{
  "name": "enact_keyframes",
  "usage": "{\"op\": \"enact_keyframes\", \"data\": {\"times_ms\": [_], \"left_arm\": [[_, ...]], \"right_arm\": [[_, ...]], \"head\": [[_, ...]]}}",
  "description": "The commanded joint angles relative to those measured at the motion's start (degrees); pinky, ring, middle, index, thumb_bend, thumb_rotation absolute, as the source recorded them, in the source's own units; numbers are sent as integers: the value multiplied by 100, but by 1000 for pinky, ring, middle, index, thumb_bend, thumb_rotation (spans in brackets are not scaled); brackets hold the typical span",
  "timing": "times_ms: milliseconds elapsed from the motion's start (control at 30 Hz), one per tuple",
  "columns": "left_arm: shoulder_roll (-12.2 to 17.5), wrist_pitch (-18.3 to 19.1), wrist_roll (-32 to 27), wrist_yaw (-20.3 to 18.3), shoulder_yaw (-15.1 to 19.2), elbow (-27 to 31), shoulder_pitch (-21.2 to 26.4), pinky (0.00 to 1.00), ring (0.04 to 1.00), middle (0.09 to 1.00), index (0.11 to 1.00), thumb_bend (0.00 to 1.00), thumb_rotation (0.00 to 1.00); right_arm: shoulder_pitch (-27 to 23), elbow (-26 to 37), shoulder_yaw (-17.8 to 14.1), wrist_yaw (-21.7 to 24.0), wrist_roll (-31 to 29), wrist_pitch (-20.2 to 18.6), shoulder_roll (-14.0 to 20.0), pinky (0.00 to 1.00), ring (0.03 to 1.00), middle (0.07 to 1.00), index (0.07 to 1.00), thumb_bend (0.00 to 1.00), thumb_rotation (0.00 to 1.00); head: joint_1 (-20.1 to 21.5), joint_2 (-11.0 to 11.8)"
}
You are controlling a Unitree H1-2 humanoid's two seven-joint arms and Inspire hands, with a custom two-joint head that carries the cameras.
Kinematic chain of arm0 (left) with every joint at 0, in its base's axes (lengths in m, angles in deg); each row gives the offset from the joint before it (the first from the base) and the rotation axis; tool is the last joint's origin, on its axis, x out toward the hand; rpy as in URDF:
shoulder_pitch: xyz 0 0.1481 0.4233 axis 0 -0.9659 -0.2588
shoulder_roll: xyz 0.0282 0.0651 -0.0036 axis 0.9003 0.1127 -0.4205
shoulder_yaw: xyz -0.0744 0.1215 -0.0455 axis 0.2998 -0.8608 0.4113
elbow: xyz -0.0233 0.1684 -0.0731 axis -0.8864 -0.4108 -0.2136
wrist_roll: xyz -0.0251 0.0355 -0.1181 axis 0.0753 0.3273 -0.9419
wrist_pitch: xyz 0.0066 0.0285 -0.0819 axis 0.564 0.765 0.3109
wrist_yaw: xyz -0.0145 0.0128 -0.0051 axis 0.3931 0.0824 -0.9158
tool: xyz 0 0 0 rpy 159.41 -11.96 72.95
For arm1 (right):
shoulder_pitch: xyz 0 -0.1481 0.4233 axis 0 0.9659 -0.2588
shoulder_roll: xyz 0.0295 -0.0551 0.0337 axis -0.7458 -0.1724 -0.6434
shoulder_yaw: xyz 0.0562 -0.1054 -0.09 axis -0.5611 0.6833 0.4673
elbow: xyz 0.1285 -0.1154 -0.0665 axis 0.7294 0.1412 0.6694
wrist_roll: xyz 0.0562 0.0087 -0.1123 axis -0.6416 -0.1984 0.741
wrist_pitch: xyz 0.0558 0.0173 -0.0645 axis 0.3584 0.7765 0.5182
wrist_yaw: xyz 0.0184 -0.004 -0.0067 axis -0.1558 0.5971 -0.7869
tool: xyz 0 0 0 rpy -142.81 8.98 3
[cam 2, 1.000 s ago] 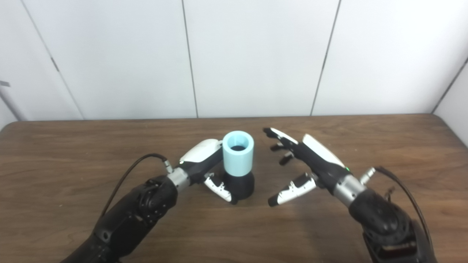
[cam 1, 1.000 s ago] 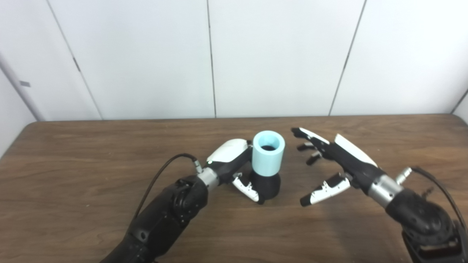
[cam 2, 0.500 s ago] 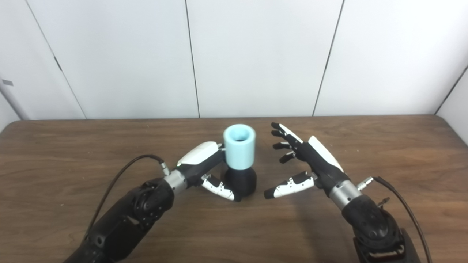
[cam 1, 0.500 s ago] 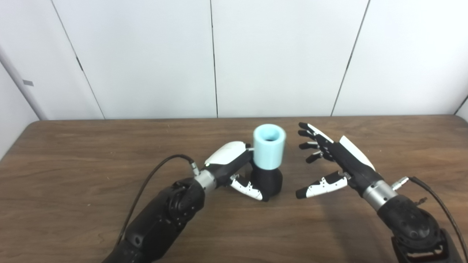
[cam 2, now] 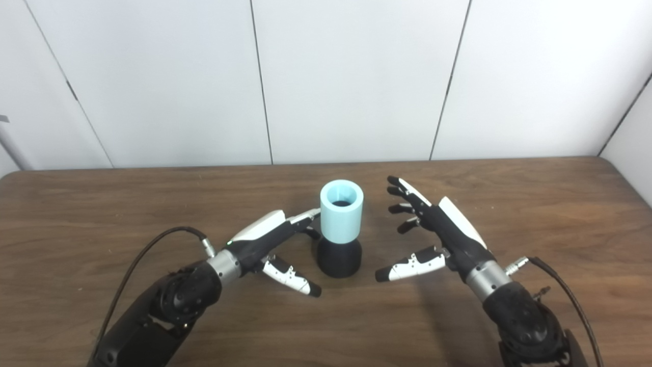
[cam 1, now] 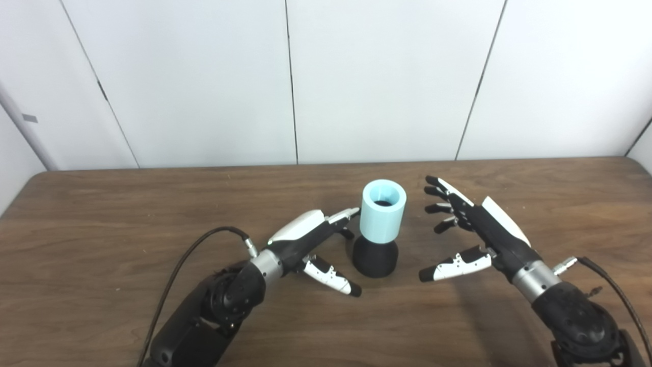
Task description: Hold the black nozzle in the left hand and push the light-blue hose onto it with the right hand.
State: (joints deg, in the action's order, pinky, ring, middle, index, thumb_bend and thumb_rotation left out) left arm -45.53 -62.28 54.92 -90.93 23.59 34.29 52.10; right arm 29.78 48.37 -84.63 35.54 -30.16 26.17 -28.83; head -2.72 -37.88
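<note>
Between open robot hands, hose-capped nozzle point(cam 1: 375, 257).

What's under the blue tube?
The light-blue hose stands upright on the black nozzle, which sits on the table. The nozzle's top is hidden inside the hose; only darkness shows through the opening.

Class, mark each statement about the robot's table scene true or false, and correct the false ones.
1. The light-blue hose sits upright on top of the black nozzle. True.
2. The left hand grips the black nozzle. False: it is open beside it, not holding it.
3. The right hand is open, apart from the hose. True.
4. The hose lies flat on the table. False: it stands upright on the nozzle.
</note>
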Motion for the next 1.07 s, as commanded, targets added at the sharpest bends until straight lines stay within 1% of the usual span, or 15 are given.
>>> {"op": "enact_keyframes", "data": {"times_ms": [0, 100, 133, 167, 200, 233, 300, 333, 400, 433, 500, 633, 700, 767, 1033], "left_arm": [[345, 487, 294, -61, 161, -57, -74, 1000, 1000, 1000, 1000, 972, 235], [363, 501, 287, -10, 276, 16, -96, 1000, 1000, 1000, 1000, 944, 215], [188, 305, 57, 459, 656, 72, -252, 998, 989, 988, 978, 897, 189], [49, 152, -109, 804, 946, 108, -370, 852, 893, 898, 879, 800, 150], [-59, 40, -203, 1021, 1156, 127, -451, 775, 844, 851, 827, 751, 130], [-283, -67, -451, 1253, 1458, 173, -555, 736, 819, 827, 801, 726, 119], [-689, -141, -1127, 1450, 1976, 334, -695, 619, 719, 720, 716, 649, 65], [-849, -122, -1527, 1453, 2210, 444, -747, 589, 692, 692, 697, 630, 50], [-969, -80, -1891, 1399, 2406, 551, -781, 547, 659, 664, 681, 606, 34], [-1107, 174, -2504, 1289, 2668, 743, -817, 539, 653, 659, 678, 602, 30], [-1249, 506, -3236, 1167, 2956, 973, -857, 555, 648, 651, 682, 622, 83], [-1278, 636, -3618, 1123, 3127, 1058, -894, 559, 646, 649, 684, 627, 97], [-1270, 581, -3836, 1129, 3250, 1049, -939, 577, 647, 648, 684, 671, 105], [-1247, 523, -3882, 1136, 3283, 1036, -966, 577, 646, 650, 684, 693, 88], [-1047, 355, -3949, 1021, 3273, 921, -968, 571, 647, 656, 684, 689, 65]], "right_arm": [[-139, 197, -55, -151, -41, 240, 45, 660, 825, 929, 971, 874, 143], [-132, 203, -61, -170, -28, 253, 60, 661, 825, 929, 971, 875, 143], [-112, 197, -92, -238, 5, 290, 60, 661, 824, 928, 970, 871, 132], [-96, 188, -115, -291, 28, 321, 61, 659, 822, 921, 950, 777, 68], [-86, 180, -130, -328, 43, 343, 60, 658, 820, 917, 939, 728, 34], [-73, 158, -169, -444, 88, 357, 8, 657, 820, 915, 934, 703, 17], [-59, 122, -290, -793, 184, 321, -212, 602, 759, 831, 838, 646, 19], [-50, 108, -370, -990, 202, 300, -353, 582, 736, 800, 807, 635, 27], [-42, 96, -442, -1177, 207, 287, -486, 541, 687, 748, 763, 620, 51], [-38, 79, -548, -1288, 47, 285, -637, 533, 678, 739, 755, 617, 56], [-34, 59, -671, -1390, -153, 288, -804, 490, 630, 706, 733, 601, 74], [-13, 47, -791, -1397, -367, 244, -942, 479, 618, 698, 727, 596, 79], [27, 21, -870, -1408, -602, 203, -1035, 491, 619, 701, 731, 691, 111], [62, -32, -871, -1421, -666, 270, -1039, 486, 618, 703, 734, 735, 111], [154, -10, -771, -1508, -580, 373, -966, 469, 614, 707, 738, 763, 144]], "head": [[-4, -2], [2, -2], [1, 11], [-5, 17], [-5, 17], [-5, 24], [-5, 24], [-6, 24], [-6, 24], [-7, 20], [-7, 20], [-48, 24], [9, 21], [9, 21], [79, 14]]}}
